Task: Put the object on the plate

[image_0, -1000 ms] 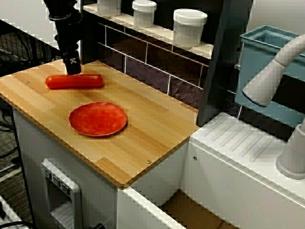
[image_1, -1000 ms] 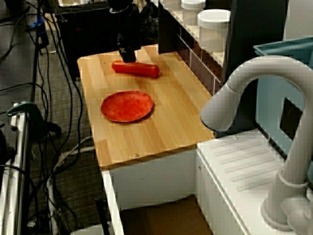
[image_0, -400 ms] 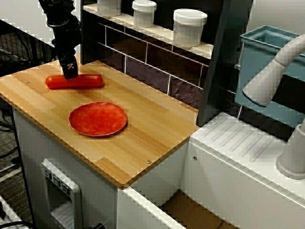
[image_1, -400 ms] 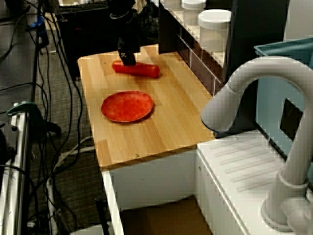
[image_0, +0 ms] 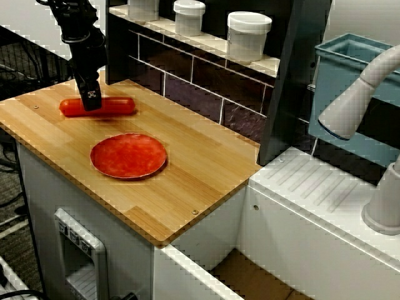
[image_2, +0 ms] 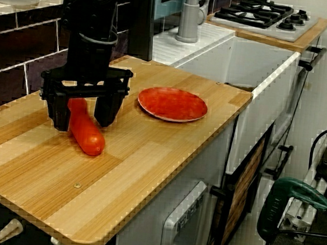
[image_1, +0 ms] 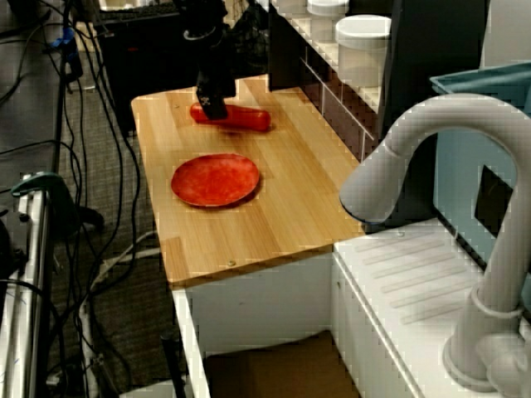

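Note:
The object, a glossy red-orange sausage (image_0: 112, 107) (image_1: 243, 118) (image_2: 87, 135), lies flat on the wooden counter (image_0: 200, 162), near its far left corner. My gripper (image_0: 91, 102) (image_1: 212, 107) (image_2: 82, 116) is low over the sausage, near its middle. It is open, with one finger (image_2: 107, 108) on each side of the sausage. The gap looks wider than the sausage, and I cannot tell if the fingers touch it. The plate (image_0: 129, 155) (image_1: 216, 179) (image_2: 172, 104), a flat red disc, sits bare a short way off toward the counter's middle.
White lidded jars (image_0: 249, 34) stand on a shelf over the dark tiled back wall (image_0: 206, 81). Right of the counter are a white drainboard (image_0: 325, 194), a grey faucet (image_0: 359, 94) and a teal bin (image_0: 350, 53). A hob (image_2: 262, 16) lies beyond the sink.
My gripper has come down a little and barely shifted sideways. Sausage and plate have not moved.

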{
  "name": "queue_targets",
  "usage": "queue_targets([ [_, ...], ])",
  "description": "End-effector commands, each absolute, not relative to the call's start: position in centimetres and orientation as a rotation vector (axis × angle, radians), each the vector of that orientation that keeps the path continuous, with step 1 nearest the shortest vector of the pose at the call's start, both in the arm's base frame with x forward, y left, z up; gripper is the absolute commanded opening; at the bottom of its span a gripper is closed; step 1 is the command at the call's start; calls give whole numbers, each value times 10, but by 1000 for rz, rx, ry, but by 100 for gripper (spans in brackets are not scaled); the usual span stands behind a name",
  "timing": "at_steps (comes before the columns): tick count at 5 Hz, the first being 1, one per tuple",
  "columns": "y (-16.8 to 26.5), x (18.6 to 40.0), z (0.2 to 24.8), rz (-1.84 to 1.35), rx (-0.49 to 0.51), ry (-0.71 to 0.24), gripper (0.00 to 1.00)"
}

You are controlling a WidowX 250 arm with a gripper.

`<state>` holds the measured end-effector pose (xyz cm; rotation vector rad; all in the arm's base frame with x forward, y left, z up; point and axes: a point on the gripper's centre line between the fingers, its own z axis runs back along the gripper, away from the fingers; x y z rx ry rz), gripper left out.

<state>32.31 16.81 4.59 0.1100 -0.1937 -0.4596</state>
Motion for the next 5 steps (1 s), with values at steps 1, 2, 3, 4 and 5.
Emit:
queue_targets([
  [1, 165, 318, 47, -460, 174, -206, 100],
  [2, 164, 318, 44, -455, 170, -211, 0],
  [3, 164, 318, 46, -463, 159, -205, 0],
  [4, 166, 320, 62, -470, 122, -205, 0],
  [5, 161, 314, 87, -511, 76, -227, 0],
])
